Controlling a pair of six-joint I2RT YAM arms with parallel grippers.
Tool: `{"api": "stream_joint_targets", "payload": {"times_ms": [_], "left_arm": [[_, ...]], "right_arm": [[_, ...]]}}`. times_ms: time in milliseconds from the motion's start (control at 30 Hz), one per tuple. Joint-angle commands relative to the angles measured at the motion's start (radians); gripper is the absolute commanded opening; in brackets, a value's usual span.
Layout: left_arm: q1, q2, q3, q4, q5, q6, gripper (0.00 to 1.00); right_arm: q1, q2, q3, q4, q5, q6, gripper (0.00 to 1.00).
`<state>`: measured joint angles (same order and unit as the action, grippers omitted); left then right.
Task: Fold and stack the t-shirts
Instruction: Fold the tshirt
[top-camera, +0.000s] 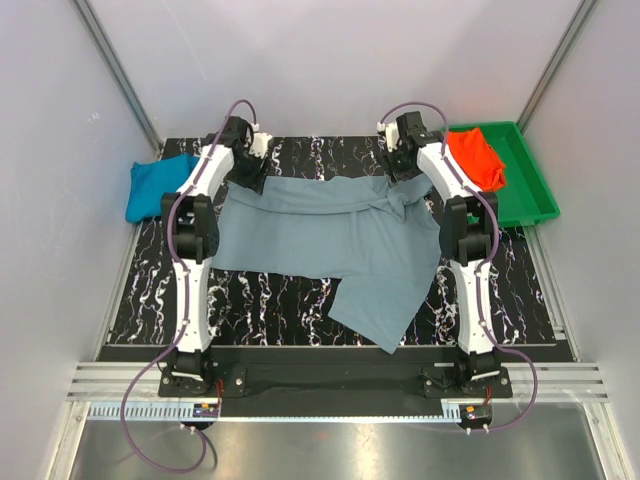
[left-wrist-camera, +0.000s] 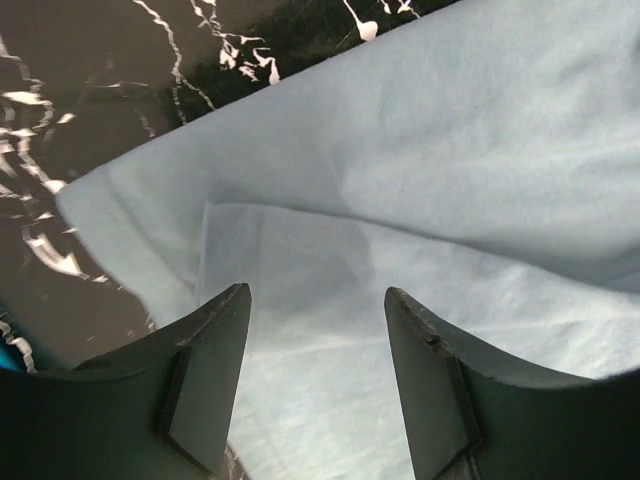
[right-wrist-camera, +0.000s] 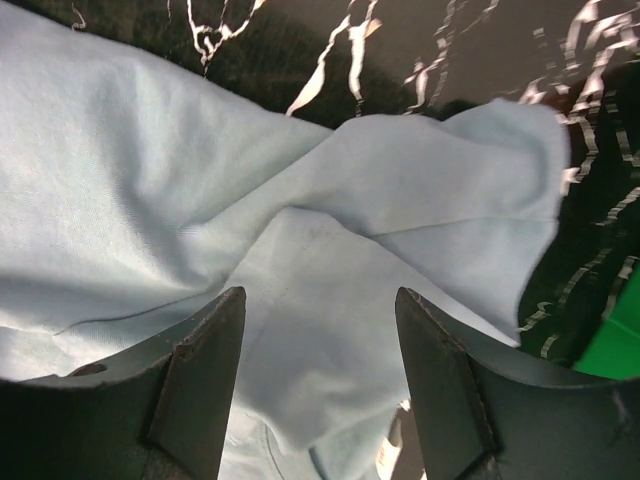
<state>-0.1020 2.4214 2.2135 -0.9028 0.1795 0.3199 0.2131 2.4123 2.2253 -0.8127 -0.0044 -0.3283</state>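
The grey-blue t-shirt (top-camera: 330, 240) is a plain, dusty grey-blue with no print on it, and from the wrist views it looks paler, nearly ice blue. The teal-blue t-shirt (top-camera: 150, 190) is a bright, plain teal. The orange-red t-shirt (top-camera: 476, 158) is a vivid orange-red, also unpatterned, set against the solid green of the tray (top-camera: 528, 200). The table top (top-camera: 270, 295) is black, streaked with white marble-like veins. The arms (top-camera: 192, 235) are white with black joints, their cables (top-camera: 123, 400) purple, and the walls (top-camera: 330, 60) pale grey
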Motion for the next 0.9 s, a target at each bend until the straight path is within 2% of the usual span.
{"api": "stream_joint_targets", "payload": {"times_ms": [0, 333, 700, 833, 867], "left_arm": [[0.008, 0.019, 0.064, 0.001, 0.048, -0.039, 0.62], [0.016, 0.021, 0.063, 0.102, -0.070, -0.045, 0.62], [0.030, 0.057, 0.066, 0.102, -0.086, -0.054, 0.62], [0.039, 0.071, 0.072, 0.100, -0.072, -0.059, 0.58], [0.041, 0.076, 0.074, 0.097, -0.068, -0.062, 0.52]], "right_arm": [[-0.003, -0.001, 0.045, -0.013, -0.032, 0.015, 0.69], [-0.003, 0.021, 0.040, -0.016, -0.043, 0.012, 0.69], [-0.001, 0.048, 0.069, -0.022, -0.049, 0.021, 0.69], [-0.001, 0.044, 0.060, -0.022, -0.048, 0.021, 0.69], [0.000, 0.042, 0.057, -0.020, -0.046, 0.020, 0.69]]}}
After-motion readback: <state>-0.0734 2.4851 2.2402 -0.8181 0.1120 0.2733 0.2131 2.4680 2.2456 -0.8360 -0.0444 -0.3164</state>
